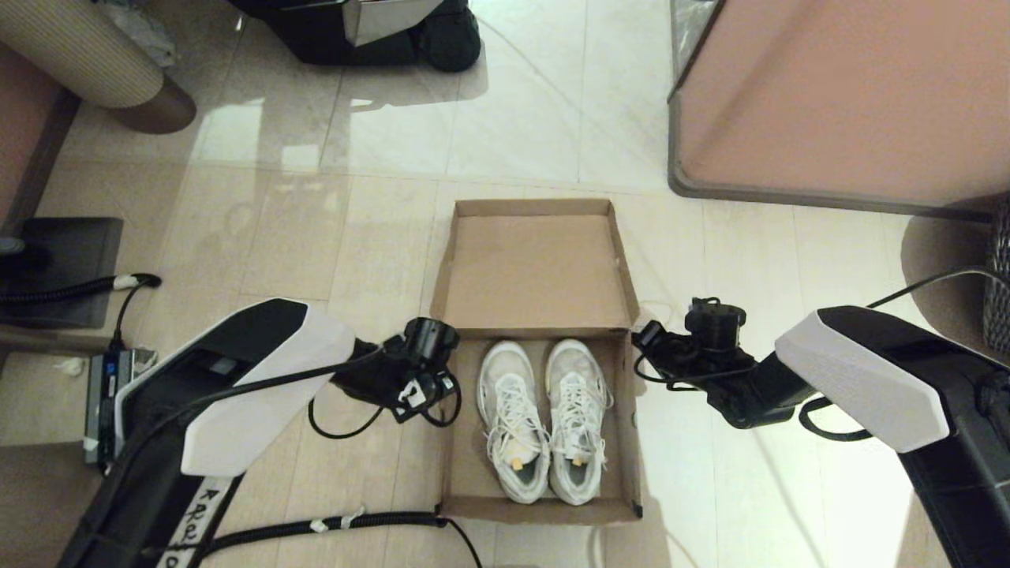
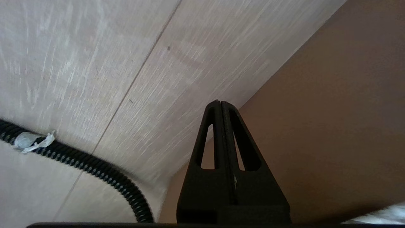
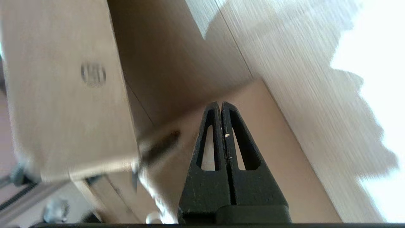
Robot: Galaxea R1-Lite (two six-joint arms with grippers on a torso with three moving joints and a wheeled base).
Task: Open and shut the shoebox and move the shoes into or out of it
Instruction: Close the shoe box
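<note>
Black and pressed together, the fingers of the left tool (image 2: 220, 103) hang beside the left wall of the shoebox (image 1: 619, 394), gripping nothing. The right tool (image 3: 220, 104) is likewise closed and bare, just off the box's right wall near the hinge. Between them the plain brown cardboard box sits on the floor (image 1: 316, 237) with its lid (image 1: 533, 264) flung flat back. Inside lie the shoes (image 1: 544, 418), white lace-up sneakers side by side, toes toward the hinge, yellow marks in the heels. A ribbed black cable (image 2: 95, 167) snakes over the glossy pale tiles by the near left corner. A pinkish cabinet (image 1: 844, 95) stands well beyond on the right, a ribbed beige cushion (image 1: 79, 55) far left.
</note>
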